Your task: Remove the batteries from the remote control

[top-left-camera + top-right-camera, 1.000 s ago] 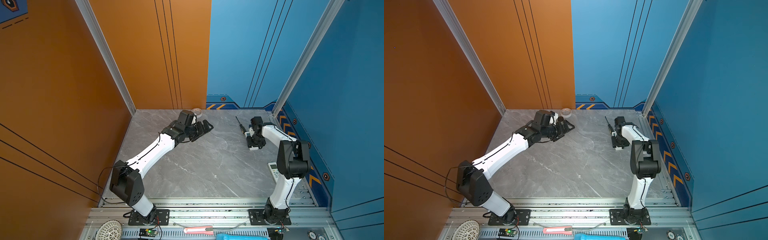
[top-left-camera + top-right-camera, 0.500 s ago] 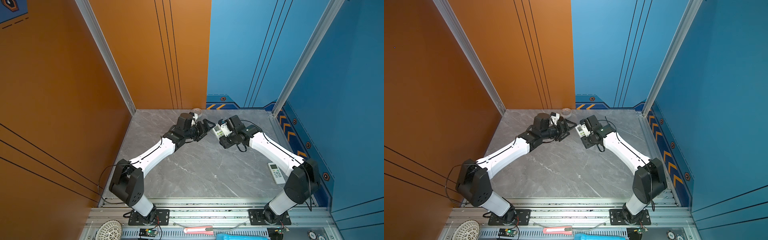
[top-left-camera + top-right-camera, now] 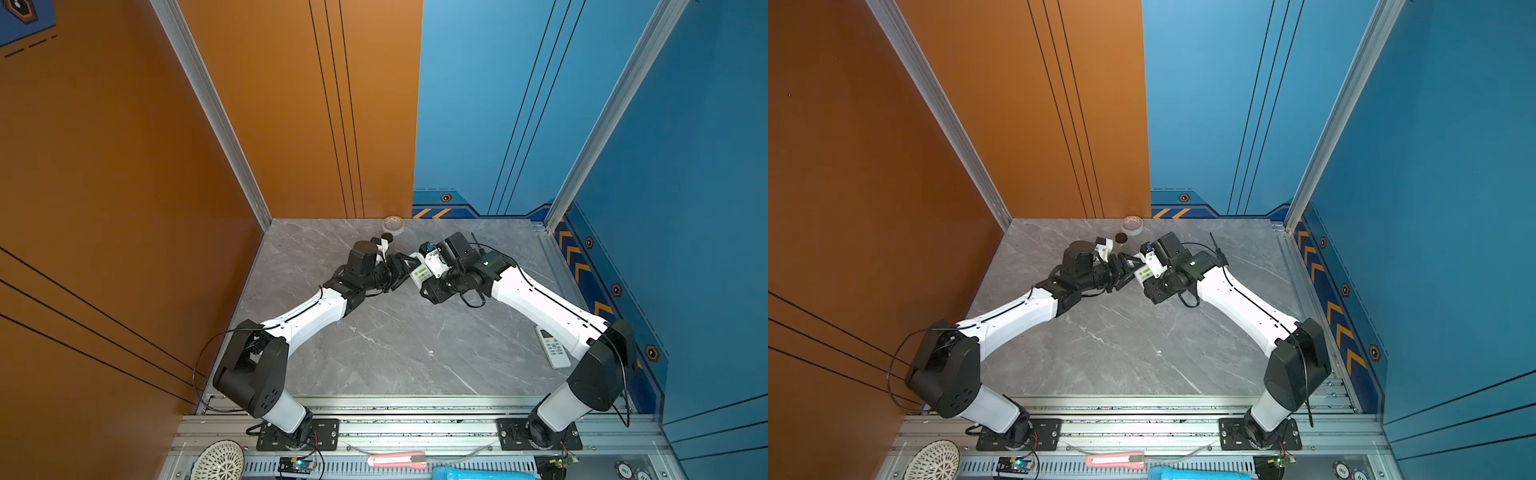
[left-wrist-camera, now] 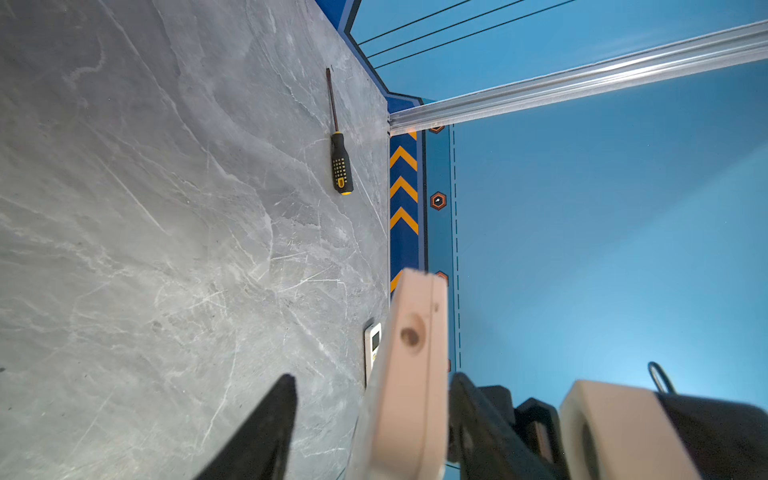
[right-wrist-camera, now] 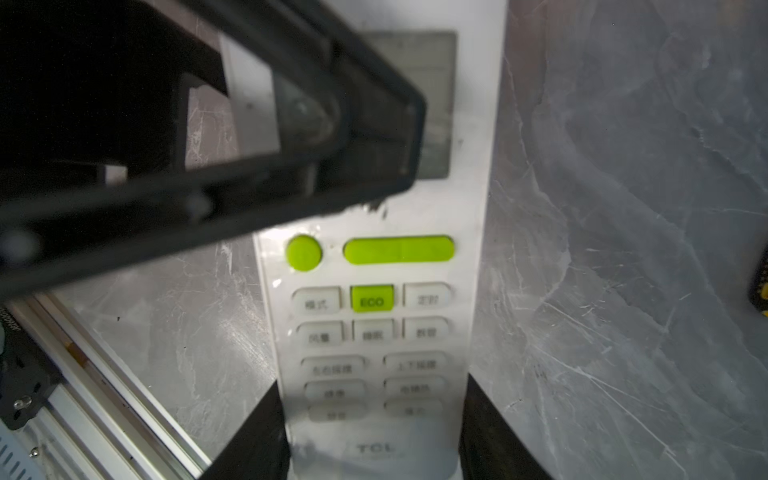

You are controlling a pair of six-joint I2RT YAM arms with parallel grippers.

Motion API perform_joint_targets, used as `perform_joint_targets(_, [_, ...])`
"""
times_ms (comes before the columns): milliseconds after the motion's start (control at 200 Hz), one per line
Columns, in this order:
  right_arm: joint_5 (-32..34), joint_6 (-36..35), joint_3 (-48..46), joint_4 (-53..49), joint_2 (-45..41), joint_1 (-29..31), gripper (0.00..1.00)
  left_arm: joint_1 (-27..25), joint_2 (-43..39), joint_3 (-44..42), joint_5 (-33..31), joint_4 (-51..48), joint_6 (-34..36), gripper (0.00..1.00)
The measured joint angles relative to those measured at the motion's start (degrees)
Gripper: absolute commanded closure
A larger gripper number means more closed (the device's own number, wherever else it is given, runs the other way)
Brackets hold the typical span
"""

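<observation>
A white remote control [image 5: 374, 311] with green buttons hangs above the table, near the back middle in both top views [image 3: 420, 272] [image 3: 1144, 273]. My right gripper [image 5: 372, 382] is shut on its lower end, a finger on each long edge. The left gripper [image 4: 372, 378] straddles the screen end of the remote control [image 4: 409, 374], seen edge-on. One finger [image 4: 478, 415] is against it; the other finger [image 4: 270, 415] stands clear, with table showing between. The left gripper is open. The batteries are hidden.
A second white remote [image 3: 552, 347] lies near the table's right edge beside the right arm. A screwdriver [image 4: 340, 162] with a black-and-yellow handle lies at the back right. A small clear dish [image 3: 393, 224] stands against the back wall.
The right arm has swung from the back right to the middle, carrying the remote control. The left gripper's jaws have narrowed around the remote's free end.
</observation>
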Motion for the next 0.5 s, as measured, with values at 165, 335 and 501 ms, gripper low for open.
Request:
perform_joint_targets(165, [-1.79, 1.33, 0.17, -0.04, 0.0, 0.11, 0.53, 0.39, 0.0, -0.07, 0.76, 1.33, 0.13, 0.84])
perform_joint_targets(335, [-3.45, 2.47, 1.09, 0.11, -0.11, -0.13, 0.33, 1.4, 0.0, -0.74, 1.99, 2.32, 0.39, 0.97])
perform_joint_targets(501, [-5.7, 3.5, 1.11, 0.07, -0.17, -0.13, 0.11, 2.05, 0.02, -0.79, 3.1, 4.81, -0.09, 0.99])
